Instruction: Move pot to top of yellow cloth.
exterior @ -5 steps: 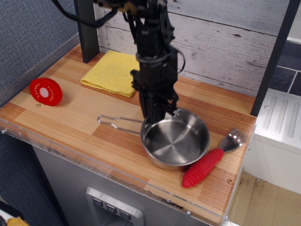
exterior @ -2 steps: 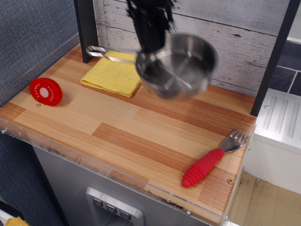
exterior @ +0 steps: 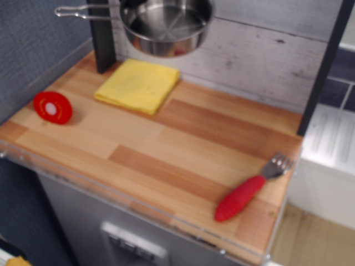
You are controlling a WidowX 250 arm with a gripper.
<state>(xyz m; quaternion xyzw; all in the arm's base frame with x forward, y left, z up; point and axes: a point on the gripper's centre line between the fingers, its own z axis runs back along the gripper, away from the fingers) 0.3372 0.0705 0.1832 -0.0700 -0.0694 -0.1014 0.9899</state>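
The pot (exterior: 166,25), a shallow shiny steel pan, hangs in the air at the top of the view, above and just behind the yellow cloth. Its thin wire handle (exterior: 77,11) points left. Its upper rim is cut off by the frame's top edge. The yellow cloth (exterior: 138,84) lies folded flat on the wooden counter at the back left, with nothing on it. The gripper is out of view above the top edge, so its hold on the pot does not show.
A dark upright post (exterior: 102,41) stands just left of the cloth, behind the pot's handle. A round red disc (exterior: 52,107) lies at the left edge. A fork with a red handle (exterior: 247,194) lies at the front right. A white plank wall (exterior: 260,50) runs behind the counter (exterior: 166,149).
The pot was lifted off the counter's front right and carried up and to the back left, over the cloth. The gripper has passed out of the top of the frame.
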